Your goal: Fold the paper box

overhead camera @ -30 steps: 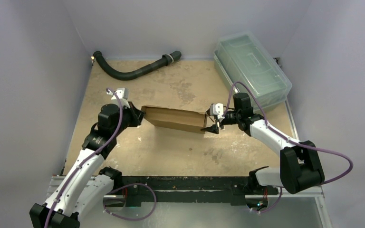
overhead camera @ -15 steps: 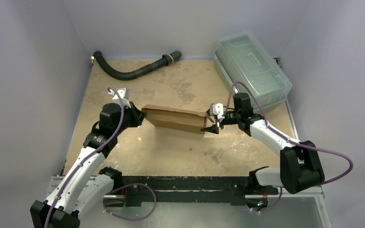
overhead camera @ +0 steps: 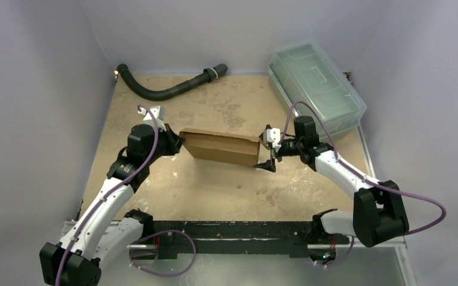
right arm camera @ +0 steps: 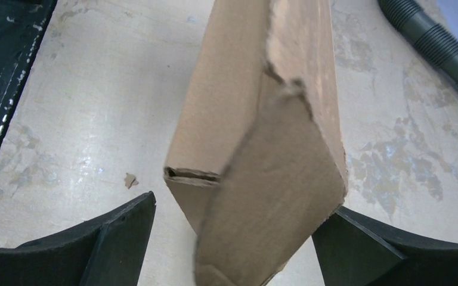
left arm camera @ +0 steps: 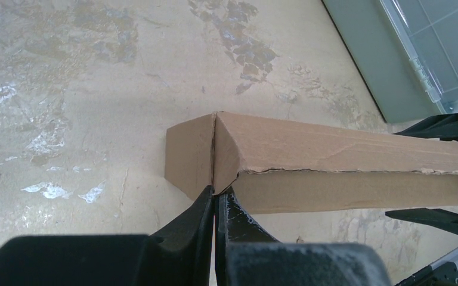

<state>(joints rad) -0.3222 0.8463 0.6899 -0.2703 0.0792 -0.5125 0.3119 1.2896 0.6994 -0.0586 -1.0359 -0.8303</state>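
The paper box point(overhead camera: 220, 147) is a long brown cardboard shape, partly folded, held just above the table's middle. My left gripper point(overhead camera: 176, 143) is shut on the box's left end. In the left wrist view the gripper point(left arm camera: 216, 193) pinches the crease at the corner of the box point(left arm camera: 334, 161). My right gripper point(overhead camera: 268, 156) is open at the box's right end. In the right wrist view the gripper point(right arm camera: 238, 238) has its jaws wide apart on either side of the box's loose end flap point(right arm camera: 274, 196). The right-hand finger point(right arm camera: 358, 244) touches the flap's edge.
A clear greenish plastic lidded bin point(overhead camera: 316, 80) stands at the back right and shows in the left wrist view point(left arm camera: 417, 53). A black corrugated hose point(overhead camera: 167, 89) lies along the back left. A black rail point(overhead camera: 232, 229) runs along the near edge.
The left gripper has stayed about where it was at the box's left end. The right gripper has opened wider at the right end. The box looks more closed.
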